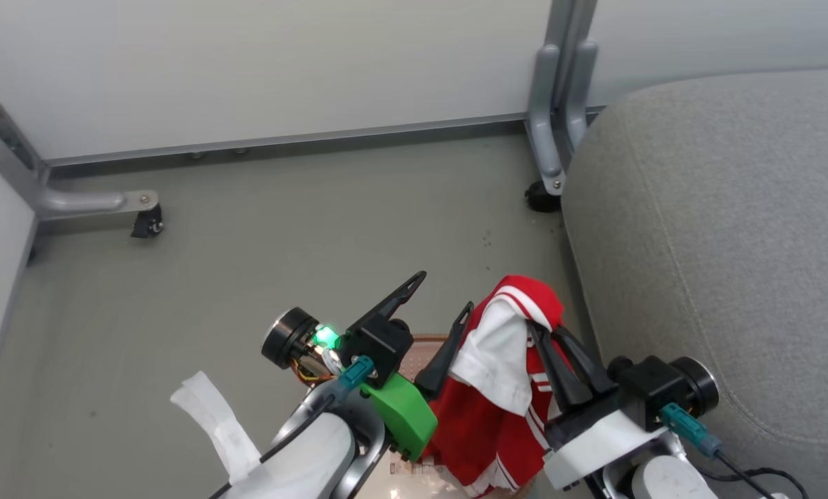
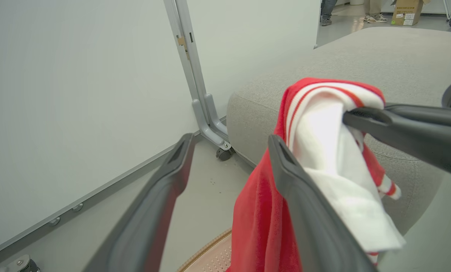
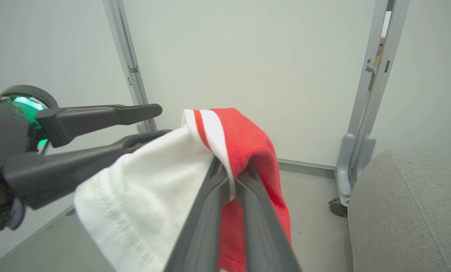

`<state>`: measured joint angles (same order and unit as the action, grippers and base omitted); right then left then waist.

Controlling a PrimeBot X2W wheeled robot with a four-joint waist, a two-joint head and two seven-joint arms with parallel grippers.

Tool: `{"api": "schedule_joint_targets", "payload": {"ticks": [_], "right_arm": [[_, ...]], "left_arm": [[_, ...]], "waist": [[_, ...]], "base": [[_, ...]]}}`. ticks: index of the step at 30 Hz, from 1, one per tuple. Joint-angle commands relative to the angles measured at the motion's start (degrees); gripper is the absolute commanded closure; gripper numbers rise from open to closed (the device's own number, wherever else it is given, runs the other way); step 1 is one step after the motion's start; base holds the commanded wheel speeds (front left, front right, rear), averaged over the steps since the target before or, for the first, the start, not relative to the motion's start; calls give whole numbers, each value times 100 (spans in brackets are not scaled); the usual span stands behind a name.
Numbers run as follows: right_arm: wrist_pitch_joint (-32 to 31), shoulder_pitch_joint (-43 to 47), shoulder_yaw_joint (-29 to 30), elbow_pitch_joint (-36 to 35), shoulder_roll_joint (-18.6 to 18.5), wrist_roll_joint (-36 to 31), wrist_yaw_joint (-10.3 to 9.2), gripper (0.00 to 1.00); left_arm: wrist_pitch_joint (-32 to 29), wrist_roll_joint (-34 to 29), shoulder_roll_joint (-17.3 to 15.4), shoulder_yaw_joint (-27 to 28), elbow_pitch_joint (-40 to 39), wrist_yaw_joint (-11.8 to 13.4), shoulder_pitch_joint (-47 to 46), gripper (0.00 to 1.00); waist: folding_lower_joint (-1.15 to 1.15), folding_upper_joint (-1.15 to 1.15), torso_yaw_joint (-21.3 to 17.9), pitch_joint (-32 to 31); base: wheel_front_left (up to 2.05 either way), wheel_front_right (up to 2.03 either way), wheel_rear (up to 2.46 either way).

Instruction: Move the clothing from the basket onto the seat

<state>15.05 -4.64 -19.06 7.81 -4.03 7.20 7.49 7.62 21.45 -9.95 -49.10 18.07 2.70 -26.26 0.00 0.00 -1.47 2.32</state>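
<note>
A red garment with a white panel and stripe trim [image 1: 501,360] hangs above the basket, pinched near its top by my right gripper [image 1: 542,331], which is shut on it. In the right wrist view the closed fingers [image 3: 214,196] bite the striped fold of the clothing [image 3: 244,139]. My left gripper [image 1: 445,291] stands open just left of the cloth, nothing between its fingers; its right finger [image 2: 286,170] lies against the red fabric [image 2: 259,219]. Below shows a little of the basket's brown rim [image 1: 429,339], also in the left wrist view [image 2: 206,253]. The grey seat [image 1: 719,242] lies directly to the right.
White partition panels close off the back and left. Their grey metal legs carry casters, one beside the seat corner [image 1: 542,197] and one at the left [image 1: 147,222]. Bare grey floor [image 1: 303,229] lies ahead. A white strip [image 1: 213,416] hangs by my left forearm.
</note>
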Motion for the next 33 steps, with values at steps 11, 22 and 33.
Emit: {"api": "schedule_joint_targets", "payload": {"ticks": [11, 22, 33], "right_arm": [[20, -108, 250, -576, 67, -244, -1, 100], [20, 199, 508, -890, 113, -254, -1, 100], [20, -551, 837, -1180, 114, -163, -1, 100]], "left_arm": [[38, 273, -217, 233, -227, 48, -14, 0], [-44, 356, -504, 357, -429, 104, -53, 0], [-270, 234, -647, 278, -772, 87, -295, 0]], "waist": [[0, 0, -1768, 600], [0, 0, -2628, 964], [0, 0, -2773, 1635]], "base": [[0, 0, 0], [0, 0, 0], [0, 0, 0]]}}
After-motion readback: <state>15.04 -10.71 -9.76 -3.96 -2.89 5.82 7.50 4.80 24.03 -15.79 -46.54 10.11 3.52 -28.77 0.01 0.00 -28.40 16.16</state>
